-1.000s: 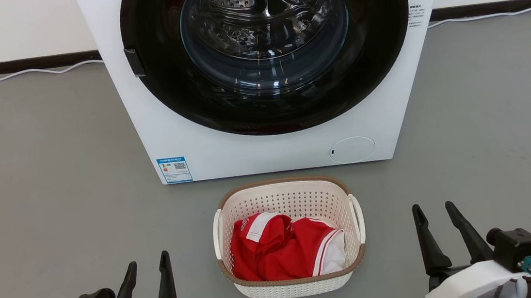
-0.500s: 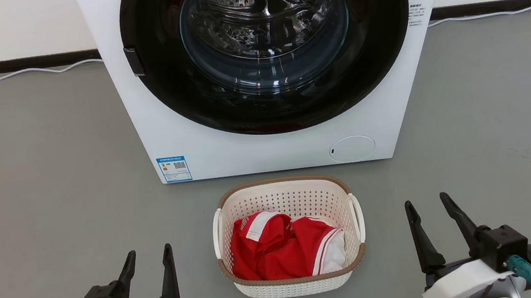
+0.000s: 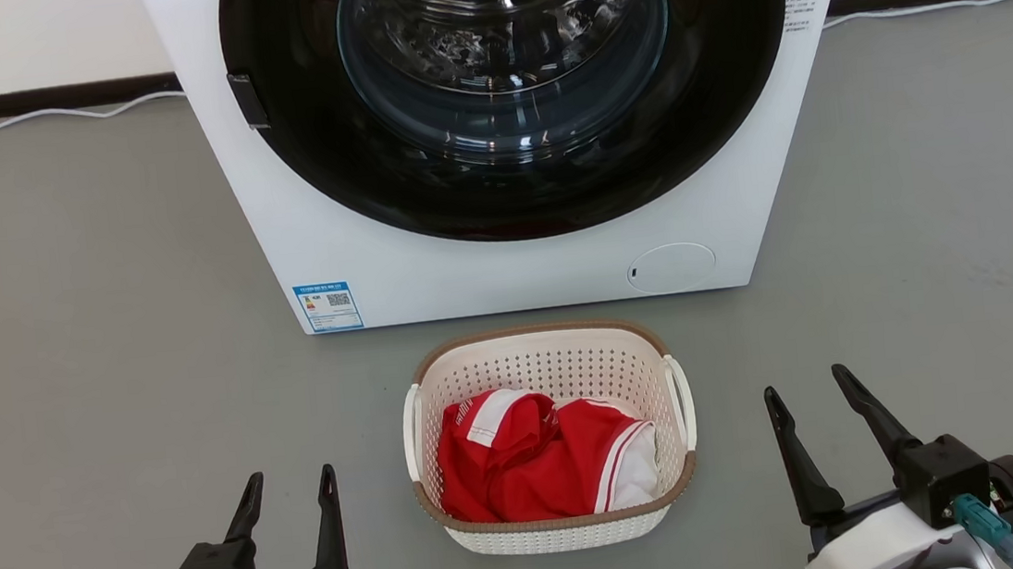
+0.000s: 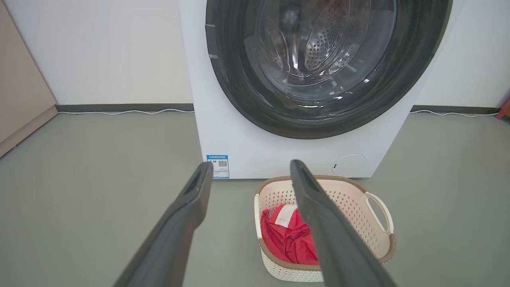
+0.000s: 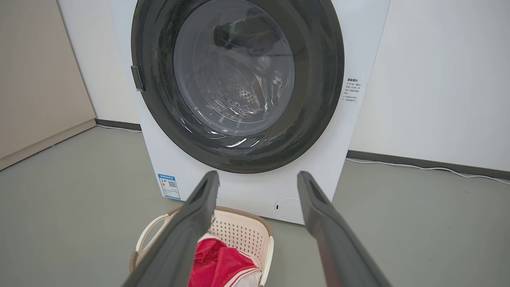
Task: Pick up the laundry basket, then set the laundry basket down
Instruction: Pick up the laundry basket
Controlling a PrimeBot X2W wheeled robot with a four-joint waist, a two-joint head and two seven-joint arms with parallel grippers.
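The left gripper (image 3: 291,474) hangs low with its two dark fingers spread apart and nothing between them. The right gripper (image 3: 804,381) is parted and empty in the same way. The left points nearly straight ahead, and the right is already turned inward.

Between them, well apart from each, the laundry basket (image 3: 552,373) rests on the grey floor (image 3: 105,360). Its left handle (image 3: 409,433) lies inward of the left gripper and a little ahead of its tips. Its right handle (image 3: 685,402) lies inward of the right gripper, roughly level with its tips. This bracketing looks deliberate: with one gripper per handle, a two-armed lift would keep the basket level. The jaws are probably held wide so each can close around a handle loop.

Inside the basket a red and white garment (image 3: 523,459) lies crumpled below the brown rim, so it should not get in the way of either handle.

Just beyond the basket, ahead of both grippers, stands the washing machine (image 3: 487,277), with a narrow strip of floor between it and the basket. That leaves little room on the far side, which favours gripping from the sides.

By my reading, the pick-up has not begun and this is the approach.
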